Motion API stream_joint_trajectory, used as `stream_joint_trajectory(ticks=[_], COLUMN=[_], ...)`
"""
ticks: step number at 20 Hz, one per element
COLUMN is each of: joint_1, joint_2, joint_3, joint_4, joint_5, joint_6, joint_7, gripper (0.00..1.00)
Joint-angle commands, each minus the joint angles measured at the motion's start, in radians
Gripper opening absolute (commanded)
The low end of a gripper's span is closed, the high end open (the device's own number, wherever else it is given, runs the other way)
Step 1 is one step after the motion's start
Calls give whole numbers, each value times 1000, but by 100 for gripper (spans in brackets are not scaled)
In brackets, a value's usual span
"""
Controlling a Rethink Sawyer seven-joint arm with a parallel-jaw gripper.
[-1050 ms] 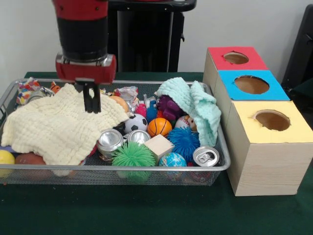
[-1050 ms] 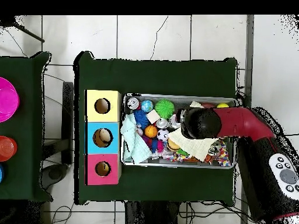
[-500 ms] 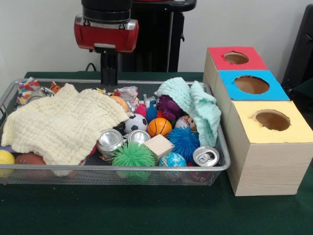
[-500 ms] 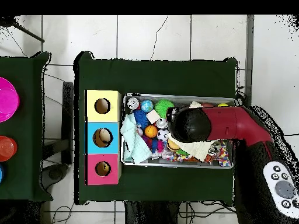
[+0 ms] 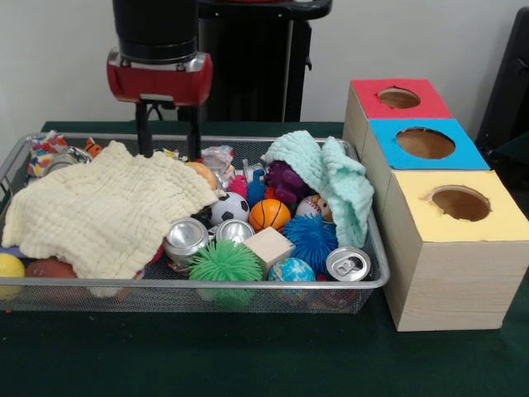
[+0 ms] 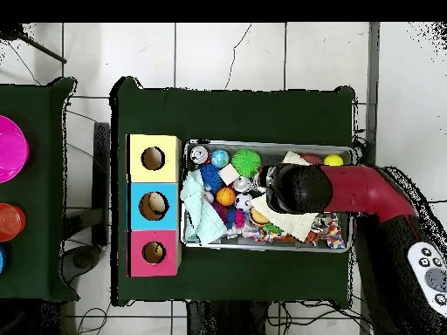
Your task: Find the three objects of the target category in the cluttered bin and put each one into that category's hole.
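Jaws spread apart, empty | gripper [image 5: 168, 131] above yellow cloth's [image 5: 99, 211] far edge | mint cloth [image 5: 331, 178] right of yellow cloth | wire bin [image 5: 376, 277] holds both

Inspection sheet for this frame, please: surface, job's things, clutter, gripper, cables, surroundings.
Surface: dark green table cover.
Job's things: wire mesh bin full of mixed items; three-hole box, red, blue and yellow tops.
Clutter: yellow cloth, mint cloth, cans, small balls, green spiky ball, wooden block.
Gripper: gripper open, empty, above the yellow cloth's far edge.
Cables: thin cables on the tiled floor.
Surroundings: second table with coloured bowls.
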Motion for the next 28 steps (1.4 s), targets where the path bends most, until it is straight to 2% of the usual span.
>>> stream_joint_trajectory(ticks=[1, 6, 10, 17, 20, 25, 28], joint_1=[-92, -116, -114, -94, -75, -86, -94], joint_2=[132, 212, 323, 373, 447, 585, 632], joint_3=[88, 119, 136, 112, 106, 129, 139], joint_4=[-47, -109, -213, -214, -270, -344, -365], joint_5=[-21, -57, -90, -165, -201, -232, -236], joint_6=[5, -29, 9, -43, -52, -105, -124], joint_7=[-267, -284, -353, -294, -291, -310, -320], gripper=[100, 100, 100, 100, 100, 100, 100])
